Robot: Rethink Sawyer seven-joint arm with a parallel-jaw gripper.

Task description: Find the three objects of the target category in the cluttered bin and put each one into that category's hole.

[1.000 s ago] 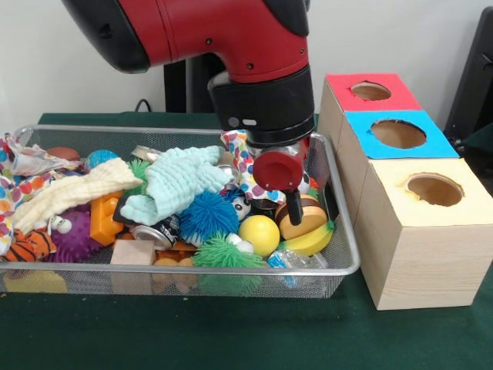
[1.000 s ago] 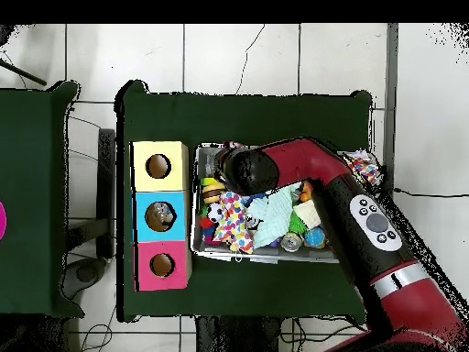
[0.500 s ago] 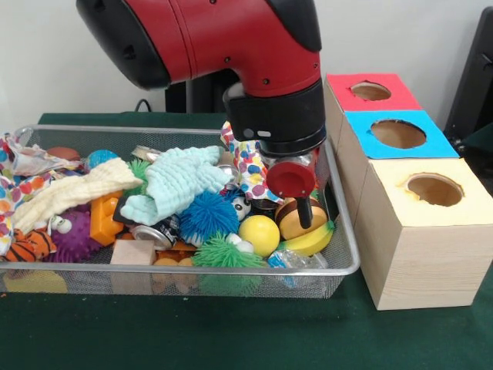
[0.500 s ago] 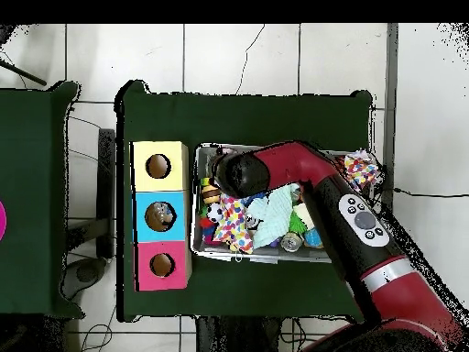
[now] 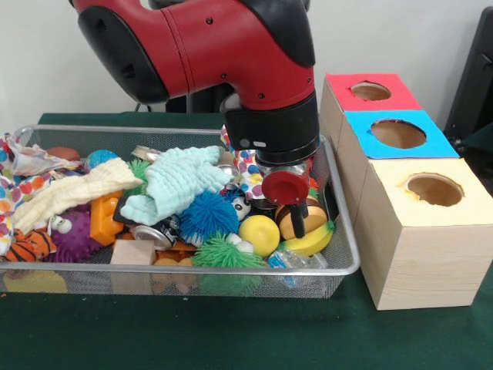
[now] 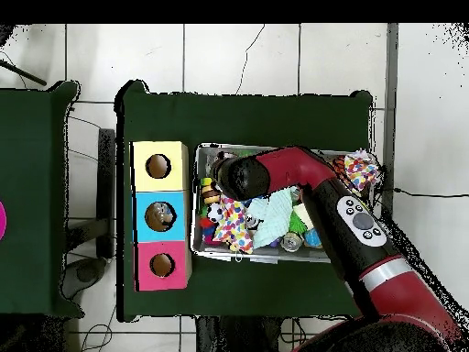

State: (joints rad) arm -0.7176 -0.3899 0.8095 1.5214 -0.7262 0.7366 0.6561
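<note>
My gripper (image 5: 296, 223) hangs low in the right end of the wire bin (image 5: 348, 266), right over a brown and yellow toy burger (image 5: 312, 218). Whether it is open or shut does not show. A yellow banana (image 5: 314, 240) lies just below the burger, and a yellow ball (image 5: 259, 234) sits to its left. In the overhead view the arm's head (image 6: 240, 176) hides the gripper. Beside the bin stand three wooden boxes with round holes: red (image 5: 370, 91), blue (image 5: 398, 133) and yellow (image 5: 435, 189). From above, something lies inside the blue box's hole (image 6: 162, 216).
The bin is crowded: a mint cloth (image 5: 181, 181), a cream cloth (image 5: 69, 193), a blue spiky ball (image 5: 208, 214), a green spiky ball (image 5: 223, 253), an orange block (image 5: 104, 218), a wooden block (image 5: 132, 252), a can (image 5: 154, 233) and a polka-dot cloth (image 6: 234, 223).
The arm has shifted a little toward the boxes and dropped, so the gripper now sits lower, against the toy burger. The bin's contents look unmoved.
</note>
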